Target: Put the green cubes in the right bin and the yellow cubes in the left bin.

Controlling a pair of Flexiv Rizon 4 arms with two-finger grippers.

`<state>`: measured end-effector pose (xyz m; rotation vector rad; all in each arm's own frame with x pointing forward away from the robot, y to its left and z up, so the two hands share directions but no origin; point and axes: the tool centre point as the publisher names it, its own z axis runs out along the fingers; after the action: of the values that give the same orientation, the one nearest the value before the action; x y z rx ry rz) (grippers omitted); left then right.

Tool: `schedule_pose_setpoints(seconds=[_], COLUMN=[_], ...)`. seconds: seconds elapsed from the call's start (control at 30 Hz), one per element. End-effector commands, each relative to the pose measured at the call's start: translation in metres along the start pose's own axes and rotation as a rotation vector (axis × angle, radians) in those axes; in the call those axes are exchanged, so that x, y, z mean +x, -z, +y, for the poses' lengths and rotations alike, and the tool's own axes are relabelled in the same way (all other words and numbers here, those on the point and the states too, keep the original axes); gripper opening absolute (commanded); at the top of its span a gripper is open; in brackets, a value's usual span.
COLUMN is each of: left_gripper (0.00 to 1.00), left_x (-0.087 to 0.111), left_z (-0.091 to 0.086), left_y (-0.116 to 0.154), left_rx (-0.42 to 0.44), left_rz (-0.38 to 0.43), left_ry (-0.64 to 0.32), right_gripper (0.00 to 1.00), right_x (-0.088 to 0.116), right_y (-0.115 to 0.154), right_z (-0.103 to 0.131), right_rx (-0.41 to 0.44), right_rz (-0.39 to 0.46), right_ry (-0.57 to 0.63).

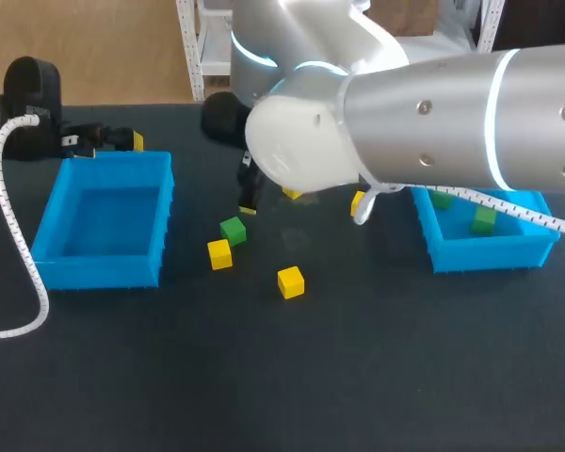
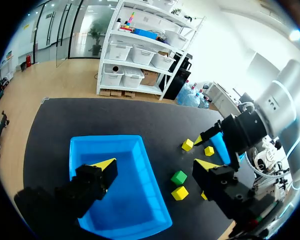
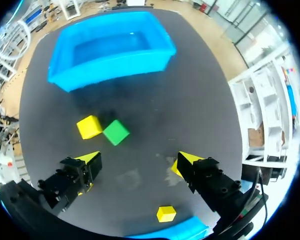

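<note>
Right gripper (image 3: 138, 160), fingers apart and gripping nothing, over the table's middle. 1 green cube (image 3: 115, 132) lies just ahead of it, just beside 1 yellow cube (image 3: 89, 126), both between the gripper and the left bin (image 3: 110, 72). Left gripper (image 2: 156, 165), fingers apart, hangs at that bin's far rim.

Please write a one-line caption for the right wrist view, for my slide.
Open right gripper, with a green cube beside a yellow cube ahead of it and the left bin beyond.
</note>
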<state>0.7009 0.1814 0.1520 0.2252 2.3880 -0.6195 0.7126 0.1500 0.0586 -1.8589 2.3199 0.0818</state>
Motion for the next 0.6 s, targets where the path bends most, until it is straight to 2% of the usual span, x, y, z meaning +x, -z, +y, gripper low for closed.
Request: schedule_pose_setpoints(seconds=[0.03, 0.27, 0.6], left_gripper=[1.00, 1.00, 1.00], left_x=[0.001, 0.001, 0.001], left_z=[0.002, 0.002, 0.002], left_y=[0.000, 0.000, 0.000], left_rx=[0.008, 0.008, 0.008], left_rz=[-0.005, -0.005, -0.005], left_ry=[-0.002, -0.002, -0.002], right_gripper=[1.00, 1.00, 1.00], right_x=[0.000, 0.003, -0.004], right_y=[0.002, -0.003, -0.004], right_z=[0.005, 0.017, 0.005], right_rx=[-0.020, -0.056, -0.015], right_rz=[0.006, 0.036, 0.063], right_ry=[0.021, 0.105, 0.256])
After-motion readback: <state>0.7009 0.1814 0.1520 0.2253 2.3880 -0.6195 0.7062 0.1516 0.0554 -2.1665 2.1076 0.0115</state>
